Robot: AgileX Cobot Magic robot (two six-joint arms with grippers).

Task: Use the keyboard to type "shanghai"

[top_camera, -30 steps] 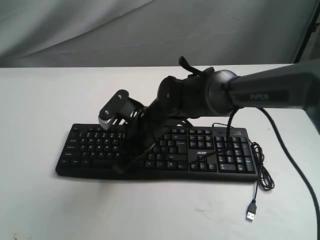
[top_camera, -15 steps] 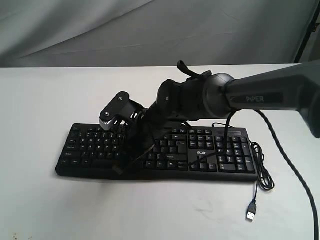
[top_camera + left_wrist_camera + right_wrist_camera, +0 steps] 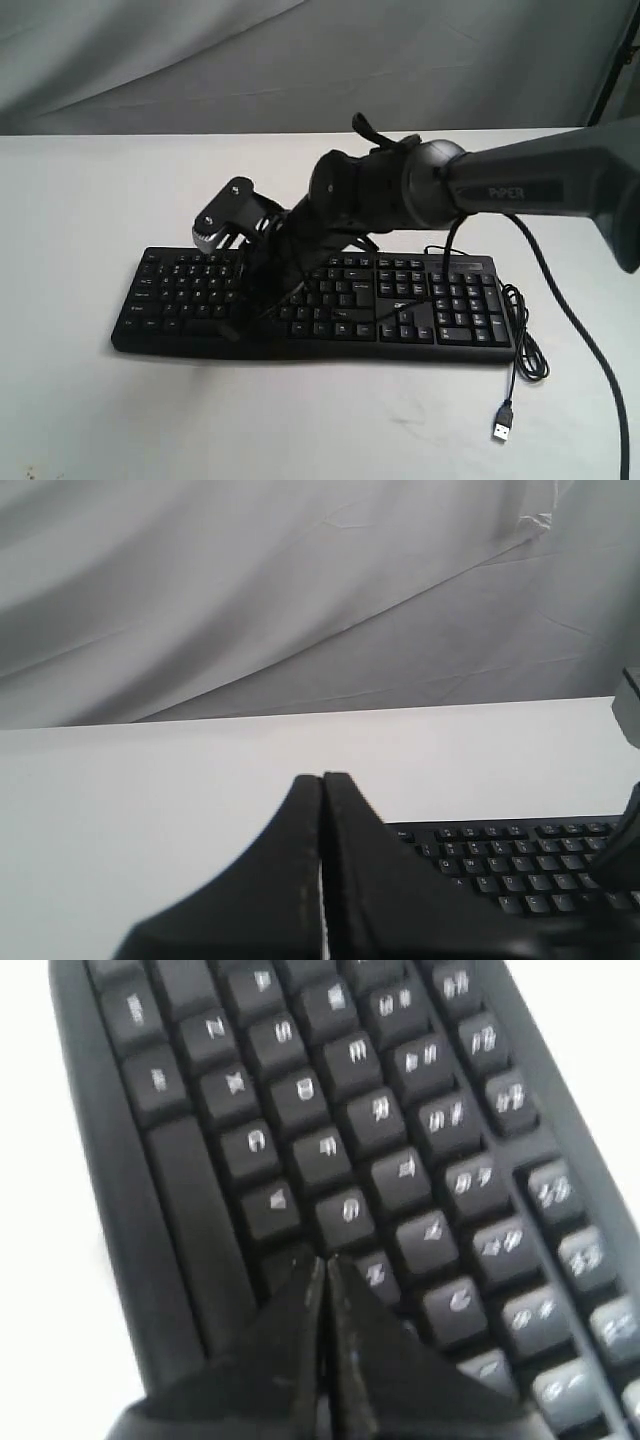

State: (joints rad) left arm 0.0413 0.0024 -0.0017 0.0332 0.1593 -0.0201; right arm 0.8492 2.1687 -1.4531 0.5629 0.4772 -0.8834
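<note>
Currently the keyboard (image 3: 345, 305) lies flat on the white tabletop (image 3: 100, 200), with the right pincer (image 3: 322, 1260) fully closed, empty, tip at the keyboard's lower letter rows (contact unclear), and the left pincer (image 3: 322, 777) likewise closed, empty, apart from the keyboard.

The keyboard (image 3: 190, 290) is black with white key legends, the table (image 3: 80, 190) plain white, the cloth backdrop (image 3: 200, 60) grey, the cable (image 3: 514, 390) black with a silver USB plug (image 3: 503, 428), and the right arm (image 3: 540, 180) dark grey with pale "PIPER" lettering.
</note>
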